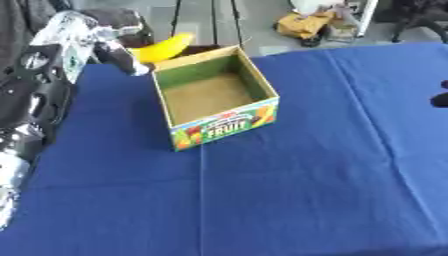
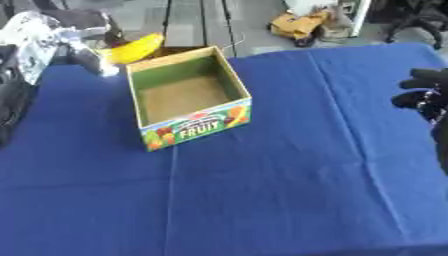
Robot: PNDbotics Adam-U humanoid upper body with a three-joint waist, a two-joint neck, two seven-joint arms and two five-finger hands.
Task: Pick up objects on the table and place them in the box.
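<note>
The left hand [image 1: 118,37] is up at the far left corner of the counter [image 1: 289,190], its fingers curled round one end of a yellow banana [image 1: 164,48], which hangs in the air just beyond the far left corner of the cardboard fruit box [image 1: 215,97] rather than over its opening. The banana's long axis runs from the hand toward the upper right, its free tip pointing away past the box's back rim, so most of the fruit lies to the right of the hand and level with the back wall. The box stands open and upright on the blue cloth, its printed front toward the camera, and nothing shows inside it but the brown floor. The coming move turns on one thing: the opening lies nearer the camera and to the right of the banana, so the hand would have to carry it that way and probably turn it along the box's longer side before letting go. The right hand [image 2: 426,95] shows dark at the right edge in the right eye view, well apart from the box, fingers somewhat curled and holding nothing. No other loose object shows on the cloth.
</note>
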